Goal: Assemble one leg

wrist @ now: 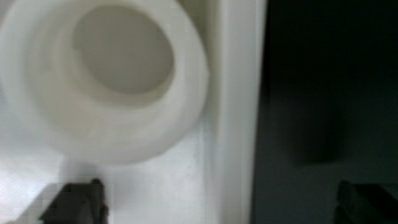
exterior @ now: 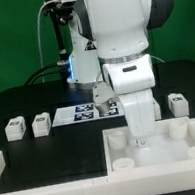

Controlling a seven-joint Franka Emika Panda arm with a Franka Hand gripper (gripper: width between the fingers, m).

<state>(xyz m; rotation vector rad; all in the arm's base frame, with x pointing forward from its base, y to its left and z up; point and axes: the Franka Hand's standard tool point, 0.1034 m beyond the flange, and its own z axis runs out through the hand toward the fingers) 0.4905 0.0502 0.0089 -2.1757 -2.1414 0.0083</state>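
Backdrop: plain green wall [exterior: 7,43], spanning full width. Furniture: one table [exterior: 30,100], black matte top. Light: even, bright; shadows soft.

Exterior view is looking bright, even, slightly soft; wrist view is blurring heavily, white tray [wrist: 125,90] glaring.

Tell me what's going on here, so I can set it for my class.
The arm's gripper hangs low over the white tray, beside a round corner socket. Its fingers are spread, holding nothing. Four legs lie loose on the black table; none is fitted.
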